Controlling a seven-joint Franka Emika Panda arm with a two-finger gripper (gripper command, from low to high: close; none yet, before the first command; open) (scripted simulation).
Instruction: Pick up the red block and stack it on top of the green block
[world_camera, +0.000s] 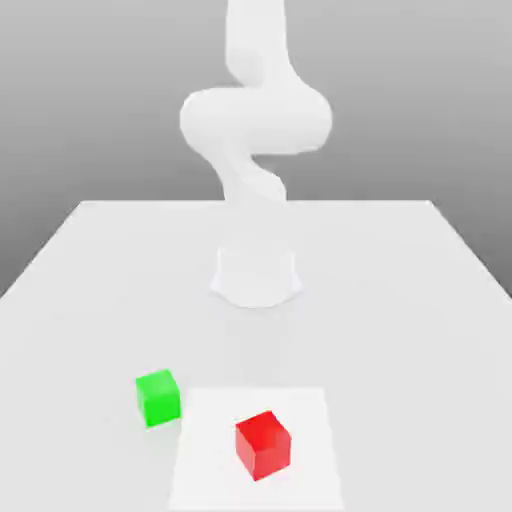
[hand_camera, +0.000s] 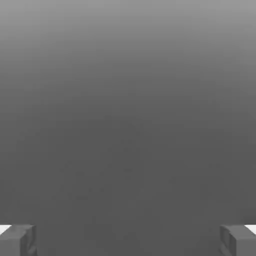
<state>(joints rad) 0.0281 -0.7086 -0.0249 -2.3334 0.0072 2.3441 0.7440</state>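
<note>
The red block (world_camera: 263, 444) is a small bright red cube lying on a paler square patch near the table's front. The green block (world_camera: 158, 396) is a cube of the same size, standing on the table just off that patch's far corner, toward the exterior view's left. The two cubes are apart. In the hand view my gripper (hand_camera: 128, 241) is open: its grey fingertips (hand_camera: 17, 241) stand far apart with nothing between them, and behind them is plain grey background.
The white table (world_camera: 90, 290) stretches back to the arm's round base (world_camera: 256, 276), whose white links (world_camera: 255, 115) rise and bend above the middle. The paler square patch (world_camera: 300, 415) lies flat at the front.
</note>
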